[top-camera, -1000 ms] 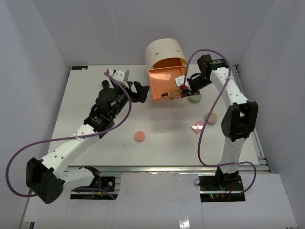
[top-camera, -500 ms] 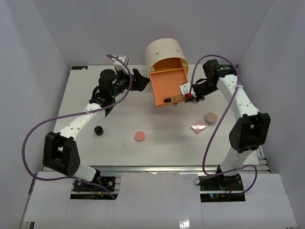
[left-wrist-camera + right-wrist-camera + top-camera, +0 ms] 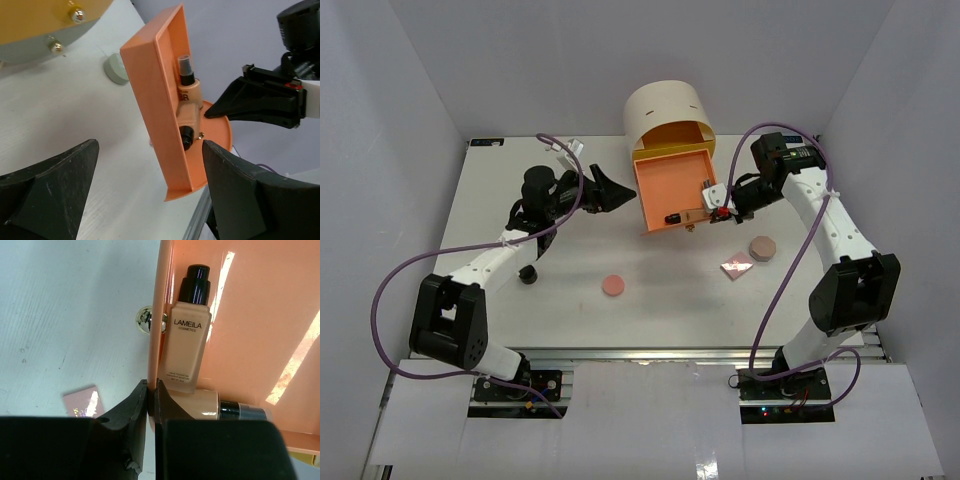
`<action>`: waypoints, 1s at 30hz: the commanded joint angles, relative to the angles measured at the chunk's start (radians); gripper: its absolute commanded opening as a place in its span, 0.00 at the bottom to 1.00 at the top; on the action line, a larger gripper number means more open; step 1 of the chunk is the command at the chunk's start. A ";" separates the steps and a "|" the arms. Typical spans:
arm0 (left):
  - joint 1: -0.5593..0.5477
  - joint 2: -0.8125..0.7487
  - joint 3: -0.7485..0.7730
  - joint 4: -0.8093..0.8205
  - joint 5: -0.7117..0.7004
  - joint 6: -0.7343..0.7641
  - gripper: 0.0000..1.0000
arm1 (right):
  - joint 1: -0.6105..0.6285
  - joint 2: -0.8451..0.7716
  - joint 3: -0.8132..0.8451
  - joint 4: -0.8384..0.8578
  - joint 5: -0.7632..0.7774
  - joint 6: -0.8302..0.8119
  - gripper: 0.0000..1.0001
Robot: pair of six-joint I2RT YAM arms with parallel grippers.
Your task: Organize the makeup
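Observation:
The orange drawer (image 3: 670,185) stands pulled out of the cream cylindrical box (image 3: 665,108). Two tan black-capped bottles (image 3: 187,345) lie inside it against the front wall. My right gripper (image 3: 720,203) is shut on that front wall (image 3: 151,386), near its knob (image 3: 145,320). My left gripper (image 3: 612,190) hangs open just left of the drawer (image 3: 155,110), holding nothing. On the table lie a pink round compact (image 3: 613,285), a tan compact (image 3: 762,246), a pink square palette (image 3: 736,265) and a small black jar (image 3: 527,273). A grey-green compact (image 3: 116,68) rests beyond the drawer.
The box's yellow and grey drawers (image 3: 35,35) stay shut, knobs showing. Grey walls close in the table (image 3: 500,300) on three sides. Purple cables loop over both arms. The pink palette (image 3: 82,401) lies well below my right gripper.
My left arm lowered and turned its gripper beside the drawer's left side, uncovering the black jar. My right gripper slid rightward and nearer with the drawer front, turning the drawer slightly.

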 commanded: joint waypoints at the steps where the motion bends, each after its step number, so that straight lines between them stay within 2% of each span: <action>1: 0.002 -0.021 -0.049 0.161 0.125 -0.107 0.95 | -0.003 -0.062 0.003 0.031 -0.100 -0.033 0.08; 10: -0.005 0.037 -0.049 0.228 0.153 -0.167 0.95 | 0.002 -0.065 0.006 0.032 -0.132 -0.026 0.08; 23: -0.066 0.146 0.044 0.264 0.147 -0.212 0.93 | 0.026 -0.067 0.008 0.046 -0.141 -0.001 0.08; 26: -0.079 0.164 0.058 0.280 0.153 -0.238 0.91 | 0.032 -0.066 0.004 0.049 -0.140 0.001 0.08; 30: -0.088 0.184 0.065 0.289 0.169 -0.275 0.83 | 0.044 -0.071 -0.008 0.066 -0.130 0.019 0.08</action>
